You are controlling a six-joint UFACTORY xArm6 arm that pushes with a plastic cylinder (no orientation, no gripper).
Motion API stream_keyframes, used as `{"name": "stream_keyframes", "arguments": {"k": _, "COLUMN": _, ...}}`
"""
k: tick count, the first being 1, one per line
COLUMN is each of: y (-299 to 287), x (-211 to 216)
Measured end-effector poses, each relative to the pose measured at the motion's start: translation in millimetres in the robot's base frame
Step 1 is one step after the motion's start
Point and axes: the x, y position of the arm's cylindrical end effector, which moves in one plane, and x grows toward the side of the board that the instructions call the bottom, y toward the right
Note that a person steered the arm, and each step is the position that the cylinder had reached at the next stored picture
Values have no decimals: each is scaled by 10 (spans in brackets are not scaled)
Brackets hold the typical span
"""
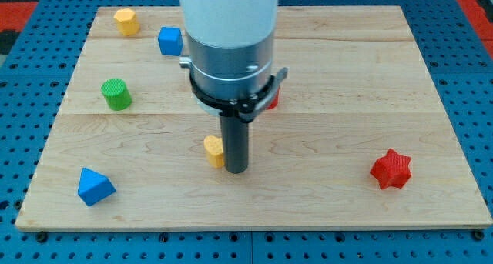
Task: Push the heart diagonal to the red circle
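My tip (236,171) rests on the board just right of a small yellow block (213,150), touching or nearly touching it; the rod hides its right part, so its heart shape is not clear. A red block (272,100), mostly hidden behind the arm's body, shows only as a sliver above and right of the tip; its shape cannot be made out.
A yellow hexagon block (126,21) and a blue cube (170,41) sit at the view's top left. A green cylinder (117,94) is at the left. A blue triangle block (95,186) is at the bottom left. A red star (391,169) is at the right. The wooden board (347,79) lies on a blue pegboard.
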Motion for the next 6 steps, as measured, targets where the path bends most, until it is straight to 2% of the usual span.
{"name": "stream_keyframes", "arguments": {"k": 1, "y": -411, "x": 452}}
{"name": "stream_keyframes", "arguments": {"k": 2, "y": -673, "x": 14}}
{"name": "stream_keyframes", "arguments": {"k": 3, "y": -159, "x": -414}}
{"name": "stream_keyframes", "arguments": {"k": 4, "y": 410, "x": -559}}
{"name": "stream_keyframes", "arguments": {"k": 5, "y": 196, "x": -485}}
{"name": "stream_keyframes", "arguments": {"k": 6, "y": 186, "x": -142}}
